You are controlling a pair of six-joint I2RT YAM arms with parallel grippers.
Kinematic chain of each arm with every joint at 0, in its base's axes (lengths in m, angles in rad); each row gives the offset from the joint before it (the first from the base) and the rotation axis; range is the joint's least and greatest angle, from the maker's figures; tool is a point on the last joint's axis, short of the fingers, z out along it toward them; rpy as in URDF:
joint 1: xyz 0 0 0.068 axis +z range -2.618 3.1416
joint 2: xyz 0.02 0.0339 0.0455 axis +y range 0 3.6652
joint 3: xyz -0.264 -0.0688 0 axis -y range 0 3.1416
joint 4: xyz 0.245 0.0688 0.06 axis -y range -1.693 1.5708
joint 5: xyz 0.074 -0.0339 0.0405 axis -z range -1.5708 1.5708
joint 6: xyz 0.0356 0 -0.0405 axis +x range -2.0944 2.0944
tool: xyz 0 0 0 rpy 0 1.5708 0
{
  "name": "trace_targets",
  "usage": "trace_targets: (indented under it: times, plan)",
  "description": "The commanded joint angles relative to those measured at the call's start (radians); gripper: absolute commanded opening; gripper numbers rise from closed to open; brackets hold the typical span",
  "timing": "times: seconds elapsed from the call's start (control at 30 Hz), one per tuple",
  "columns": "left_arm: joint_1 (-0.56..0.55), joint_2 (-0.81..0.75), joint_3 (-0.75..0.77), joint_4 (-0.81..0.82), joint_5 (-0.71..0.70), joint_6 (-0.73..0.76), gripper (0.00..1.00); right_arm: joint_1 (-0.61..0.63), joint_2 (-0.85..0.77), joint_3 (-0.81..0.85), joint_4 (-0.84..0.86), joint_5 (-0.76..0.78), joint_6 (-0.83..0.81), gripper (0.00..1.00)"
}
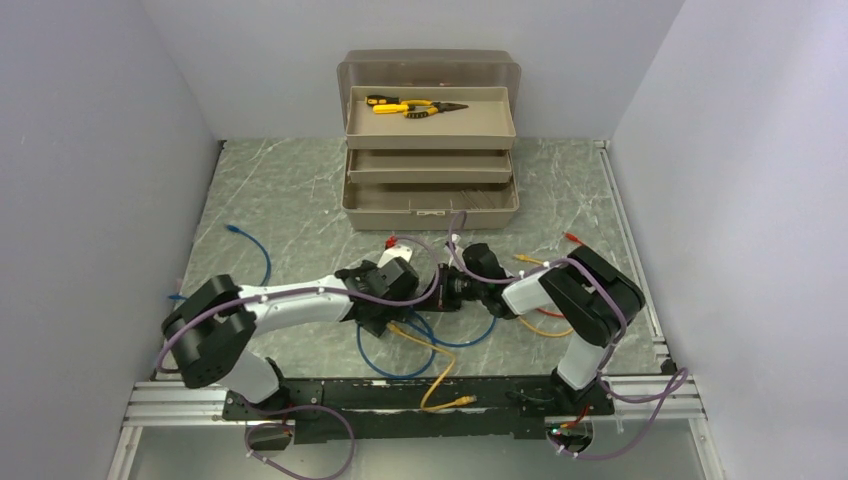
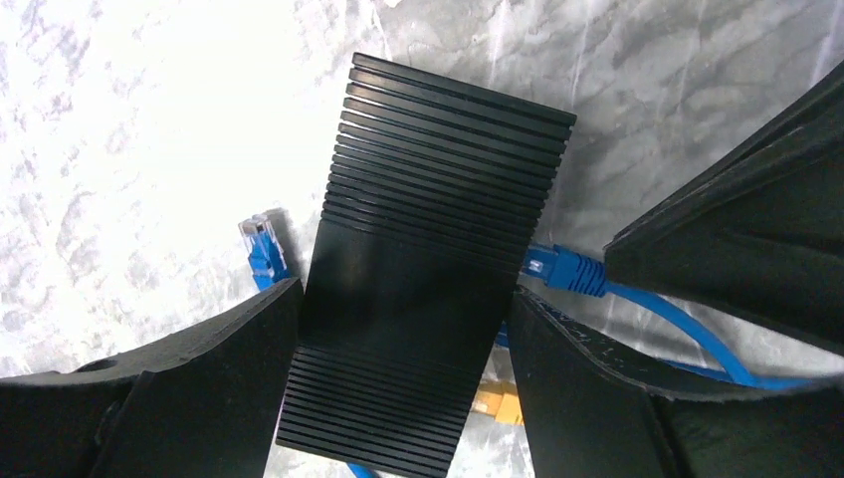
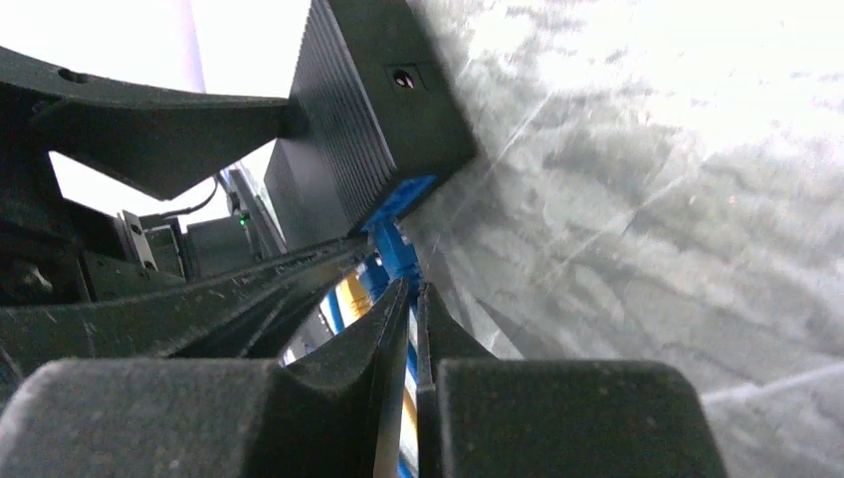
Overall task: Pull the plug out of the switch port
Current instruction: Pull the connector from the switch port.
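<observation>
At the near edge, a yellow cable trails off the bench at 6 o'clock, between the two arm bases. From 7 o'clock the left arm reaches in to the middle of the bench, and its gripper stands wide, grasping the switch – one finger pressed against each long side of the ribbed black box. A blue plug sits in a port on the switch's 3 o'clock side, seen from the left wrist. A loose blue plug end lies just beside the opposite side, and a yellow plug shows under the box's near corner. The right arm comes in from 5 o'clock; its gripper is clenched to a thin slit on the tail of the blue plug, right at the port. Beyond the grippers, at 12 o'clock, an open beige toolbox stands against the back wall – yellow-handled pliers lie in its top tray.
</observation>
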Motion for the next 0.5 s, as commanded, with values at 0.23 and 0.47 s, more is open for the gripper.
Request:
trace_targets:
  times: [0.23, 0.47]
  plan:
    - [0.123, -0.408, -0.149, 0.223, 0.2, -0.045, 0.74, -0.009, -0.065, 0.01, -0.055, -0.01, -0.035, 0.51]
    - [0.248, -0.421, -0.257, 0.333, 0.394, -0.08, 0.68, -0.014, 0.011, 0.014, 0.043, -0.053, 0.034, 0.53]
